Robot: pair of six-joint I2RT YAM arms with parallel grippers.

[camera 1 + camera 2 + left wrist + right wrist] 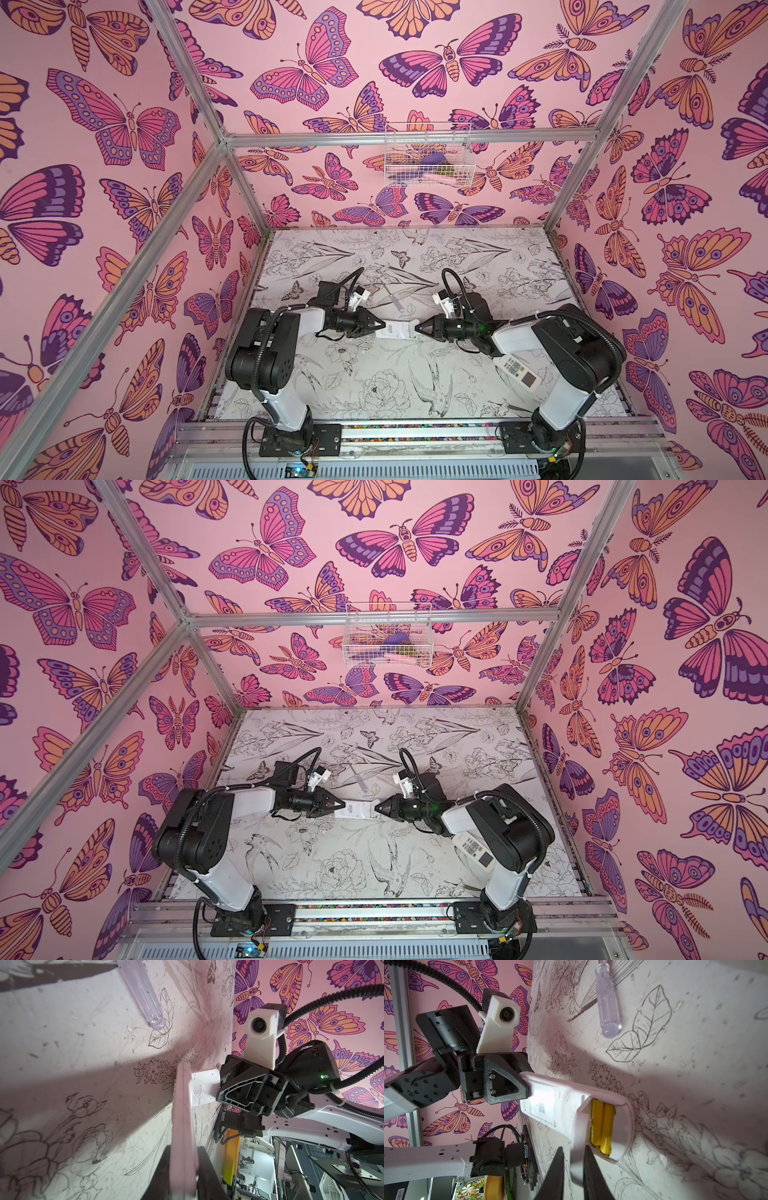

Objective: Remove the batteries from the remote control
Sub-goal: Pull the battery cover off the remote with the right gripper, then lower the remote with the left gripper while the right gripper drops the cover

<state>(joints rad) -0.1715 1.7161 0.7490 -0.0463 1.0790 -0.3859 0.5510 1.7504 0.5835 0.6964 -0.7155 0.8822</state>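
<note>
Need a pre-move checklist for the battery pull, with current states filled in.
1. Left gripper clamped on remote: ok.
2. Right gripper pinching battery cover: ok.
3. Cover fully detached from remote: cannot tell; its far end sits at the compartment edge.
4. Batteries exposed: ok, two yellow cells visible.
5. Batteries removed: not ok, both seated in the compartment.
6. Screwdriver out of the way: ok, lying apart on the table.

Both top views look steeply down on the table (374,374) (nearly identical); close wrist views share the remote (562,1103).
</note>
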